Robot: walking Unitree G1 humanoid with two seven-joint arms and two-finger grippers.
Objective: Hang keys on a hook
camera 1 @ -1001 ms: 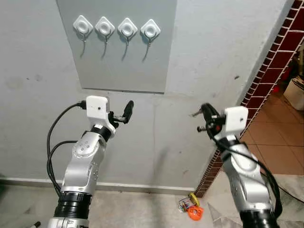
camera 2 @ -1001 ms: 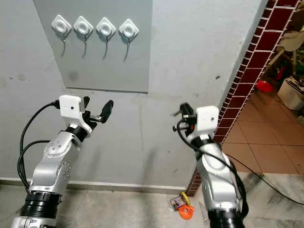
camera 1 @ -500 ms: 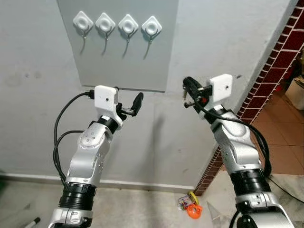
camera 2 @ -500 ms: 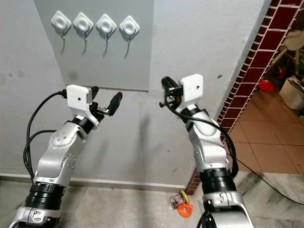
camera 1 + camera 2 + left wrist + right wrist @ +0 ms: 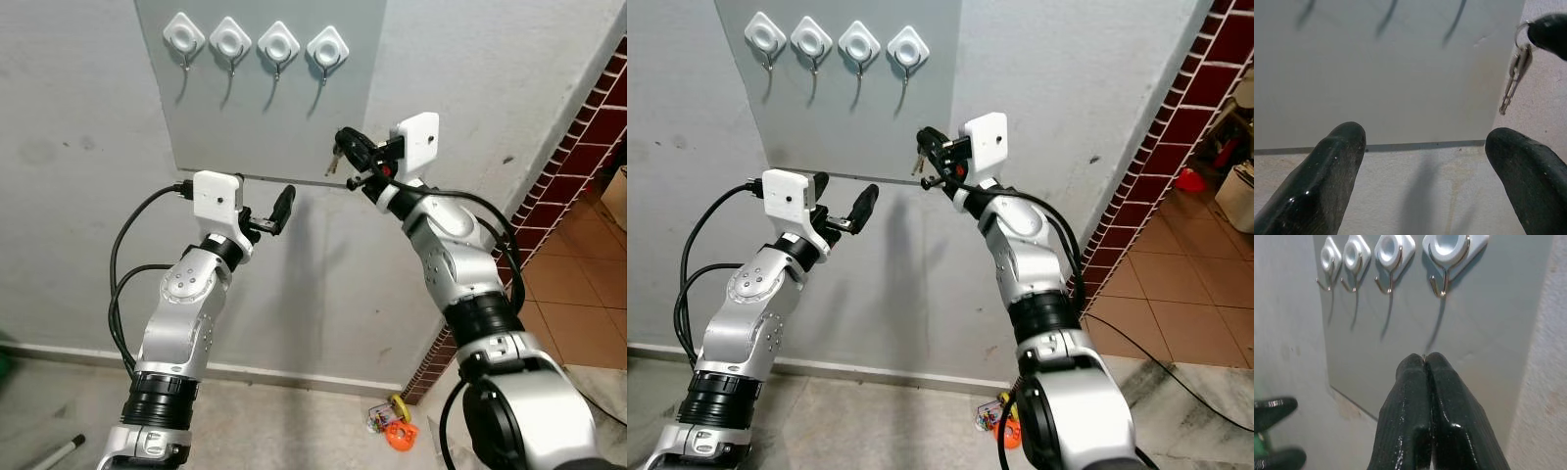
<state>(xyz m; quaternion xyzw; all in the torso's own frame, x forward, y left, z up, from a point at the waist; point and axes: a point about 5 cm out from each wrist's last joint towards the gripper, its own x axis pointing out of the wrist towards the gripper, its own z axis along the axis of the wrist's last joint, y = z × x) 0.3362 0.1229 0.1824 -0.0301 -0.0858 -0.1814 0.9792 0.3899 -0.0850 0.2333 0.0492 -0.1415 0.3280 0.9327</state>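
Now the right gripper (image 5: 345, 149) is pinched shut on the keys (image 5: 1513, 78), which dangle just below its fingertips; nearest hook (image 5: 1442, 284) sits above and ahead. Left gripper (image 5: 279, 209) idle, fingers spread. Judged: light, rigid, free-swinging, slippery metal; hold at the ring.

Even, soft indoor light; sharp frames, faint wall shadows.

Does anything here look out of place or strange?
Yes. A small colourful bundle with an orange piece lies on the floor at the foot of the brick pillar, like something dropped. The four hooks hang straight and empty.
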